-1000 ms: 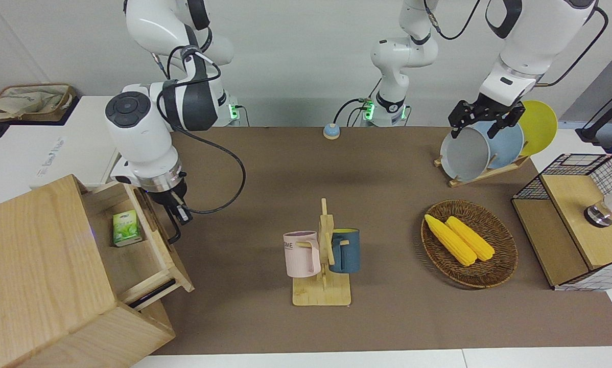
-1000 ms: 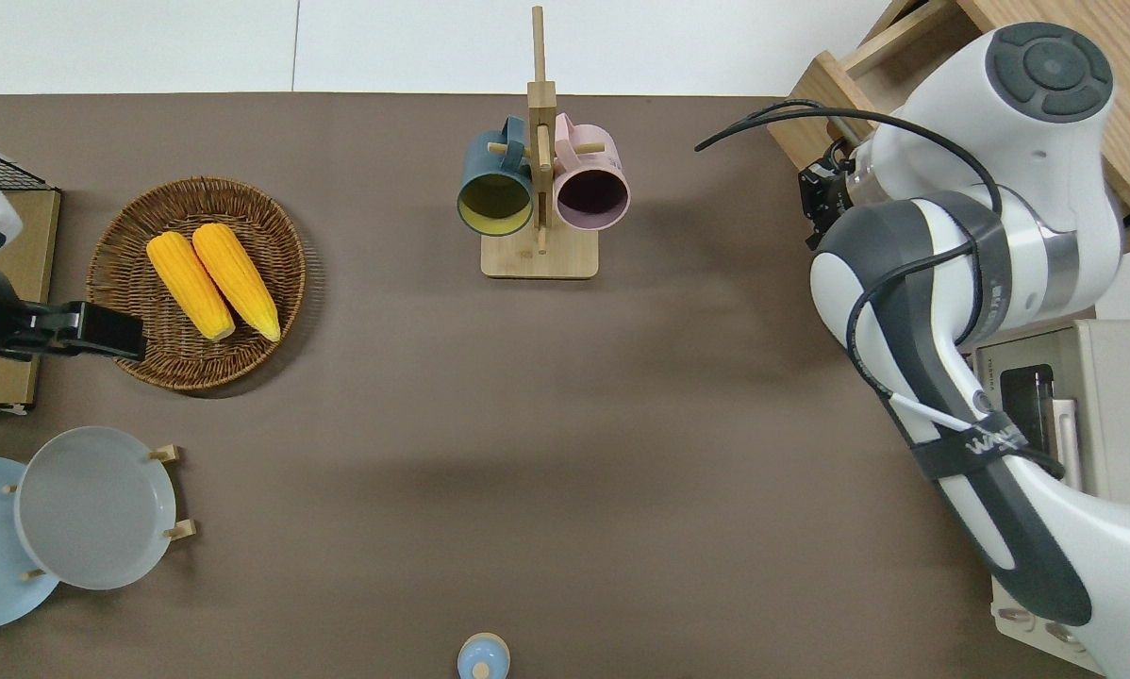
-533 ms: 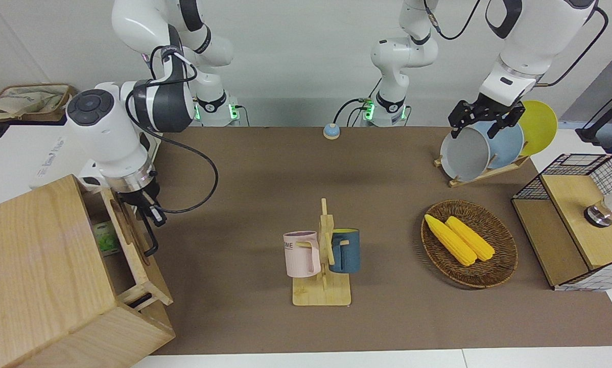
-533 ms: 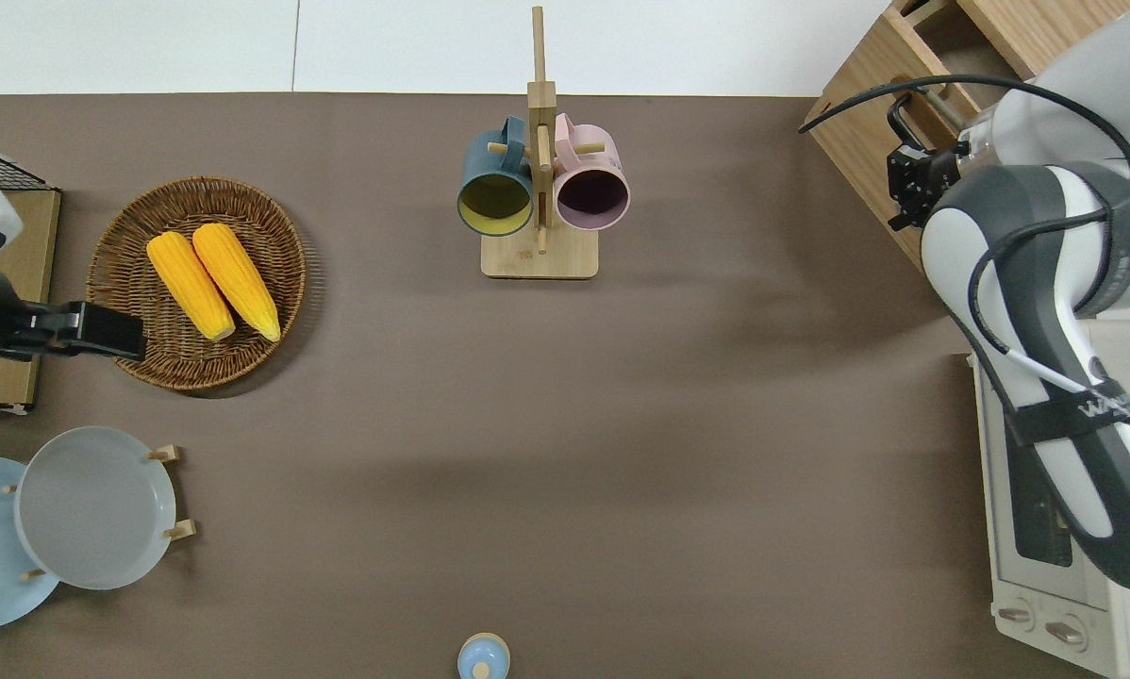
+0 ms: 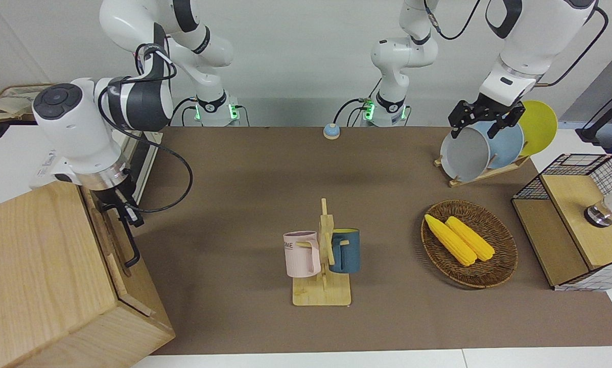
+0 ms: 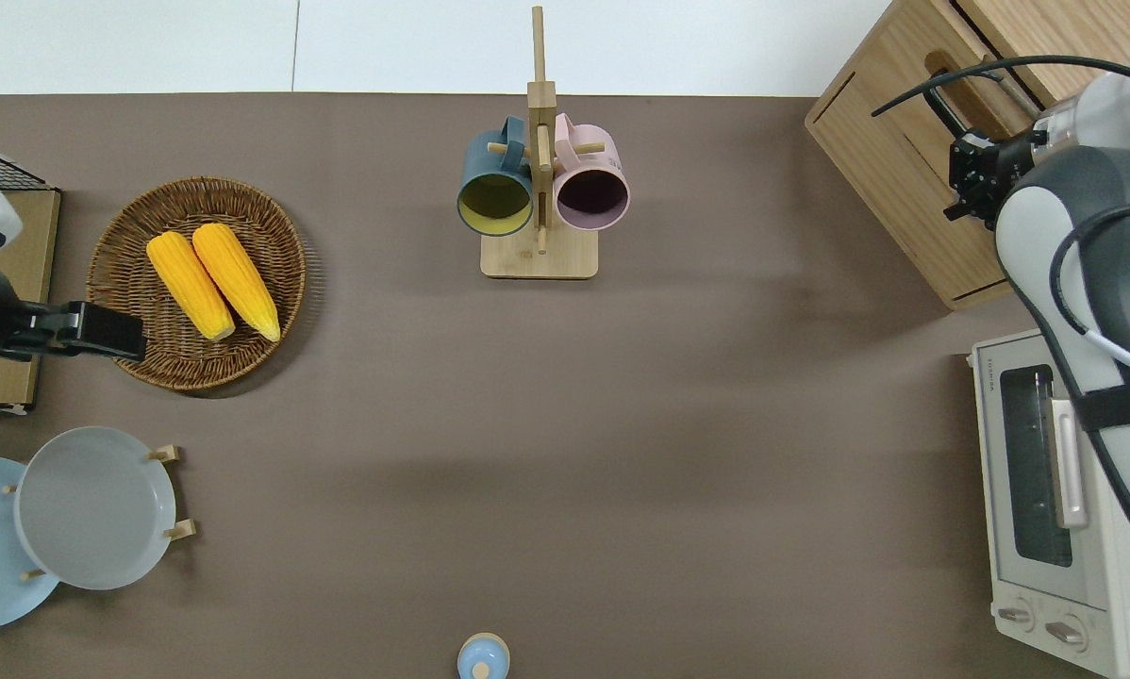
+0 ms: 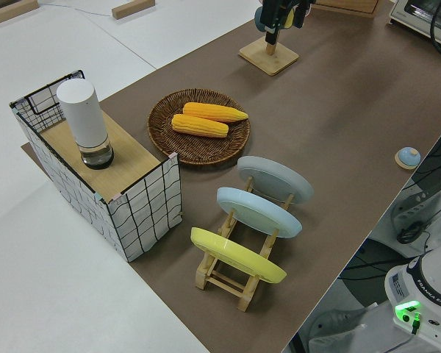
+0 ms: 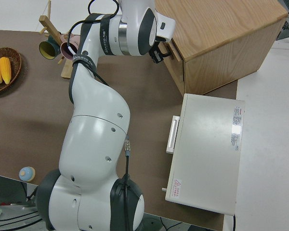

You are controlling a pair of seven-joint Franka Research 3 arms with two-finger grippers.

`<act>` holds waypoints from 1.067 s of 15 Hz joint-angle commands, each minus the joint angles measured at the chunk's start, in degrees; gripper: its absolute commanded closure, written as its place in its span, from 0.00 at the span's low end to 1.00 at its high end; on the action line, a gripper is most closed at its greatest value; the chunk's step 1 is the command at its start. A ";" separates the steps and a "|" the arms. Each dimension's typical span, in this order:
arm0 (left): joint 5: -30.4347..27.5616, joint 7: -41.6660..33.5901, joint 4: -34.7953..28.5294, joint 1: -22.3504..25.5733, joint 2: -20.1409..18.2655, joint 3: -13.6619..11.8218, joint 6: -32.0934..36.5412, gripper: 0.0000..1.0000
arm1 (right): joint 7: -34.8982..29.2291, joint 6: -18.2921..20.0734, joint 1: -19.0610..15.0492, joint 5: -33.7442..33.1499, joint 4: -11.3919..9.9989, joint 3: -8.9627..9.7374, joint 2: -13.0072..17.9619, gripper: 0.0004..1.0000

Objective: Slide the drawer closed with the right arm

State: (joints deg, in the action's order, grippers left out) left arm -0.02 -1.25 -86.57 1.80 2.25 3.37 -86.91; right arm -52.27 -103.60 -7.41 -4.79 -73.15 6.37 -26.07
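Note:
The pale wooden drawer [image 5: 109, 245] sits pushed in, its front level with the front of the light-wood cabinet [image 5: 40, 266] at the right arm's end of the table. Its black loop handle [image 5: 131, 245] sticks out toward the table's middle. My right gripper [image 5: 126, 213] is against the drawer front at the end of the handle nearer to the robots. In the overhead view my right gripper [image 6: 975, 174] is at the drawer front [image 6: 914, 104] beside the handle [image 6: 942, 90]. The left arm is parked, its gripper [image 5: 482, 122] open and empty.
A white toaster oven [image 6: 1046, 490] stands beside the cabinet, nearer to the robots. A mug rack [image 5: 322, 255] with a pink and a blue mug stands mid-table. A wicker basket [image 5: 505, 255] of corn, a plate rack [image 5: 482, 174] and a wire-mesh box [image 5: 571, 220] are at the left arm's end.
The drawer slid from wide open to fully shut, hiding the green carton inside. My right gripper moved with the drawer front toward the cabinet. The left arm stayed still.

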 commanded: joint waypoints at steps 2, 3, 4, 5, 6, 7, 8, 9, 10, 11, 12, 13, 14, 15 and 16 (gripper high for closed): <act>0.99 -0.51 1.40 0.31 0.65 0.41 1.13 0.01 | 3.14 -0.37 -2.08 -0.22 2.31 0.93 -1.97 1.00; 0.99 -0.51 1.49 0.31 0.65 0.41 1.13 0.01 | 3.14 -0.37 -2.08 -0.22 2.31 0.93 -1.97 1.00; 0.99 -0.51 1.40 0.31 0.65 0.41 1.13 0.01 | 3.14 -0.37 -2.00 -0.22 2.31 0.93 -1.97 1.00; 0.99 -0.51 1.40 0.31 0.65 0.41 1.13 0.01 | 3.14 -0.28 -1.73 -0.22 2.31 0.93 -1.97 1.00; 0.99 -0.51 1.40 0.31 0.65 0.41 1.13 0.01 | 3.05 -0.11 -1.30 -0.22 2.22 0.93 -1.88 1.00; 0.99 -0.51 1.49 0.31 0.74 0.41 1.13 0.01 | 3.05 0.07 -0.86 -0.22 2.22 0.93 -1.88 1.00; 0.99 -0.51 1.40 0.31 0.65 0.41 1.13 0.01 | 2.96 0.16 -0.16 -0.13 2.14 1.01 -1.79 1.00; 0.99 -0.51 1.40 0.31 0.65 0.41 1.13 0.01 | 3.14 0.33 0.81 -0.13 2.13 0.93 -1.62 1.00; 0.99 -0.51 1.40 0.31 0.65 0.41 1.13 0.01 | 3.57 0.42 1.95 -0.22 2.05 0.93 -1.62 1.00; 0.99 -0.51 1.40 0.31 0.65 0.41 1.13 0.01 | 5.14 0.51 3.09 -0.22 1.87 0.93 -1.44 1.00; 0.99 -0.51 1.49 0.31 0.65 0.41 1.13 0.01 | 6.72 0.86 4.23 -0.04 1.78 0.93 -1.01 1.00; 0.99 -0.51 1.40 0.31 0.65 0.41 1.13 0.01 | 7.70 1.56 5.12 0.05 1.70 0.93 -0.48 1.00; 0.99 -0.51 1.40 0.31 0.65 0.41 1.13 0.01 | 8.58 2.61 5.73 0.13 1.61 0.93 0.48 1.00; 0.99 -0.51 1.49 0.31 0.65 0.41 1.13 0.01 | 9.63 3.57 6.78 0.22 1.52 0.93 1.45 1.00; 0.99 -0.51 1.40 0.31 0.65 0.41 1.13 0.01 | 11.03 4.89 7.75 0.48 1.26 0.93 2.59 1.00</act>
State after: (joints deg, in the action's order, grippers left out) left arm -0.02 -1.25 -86.57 1.80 2.25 3.37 -86.91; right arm -46.08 -102.45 -1.68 -4.78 -72.32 7.38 -26.12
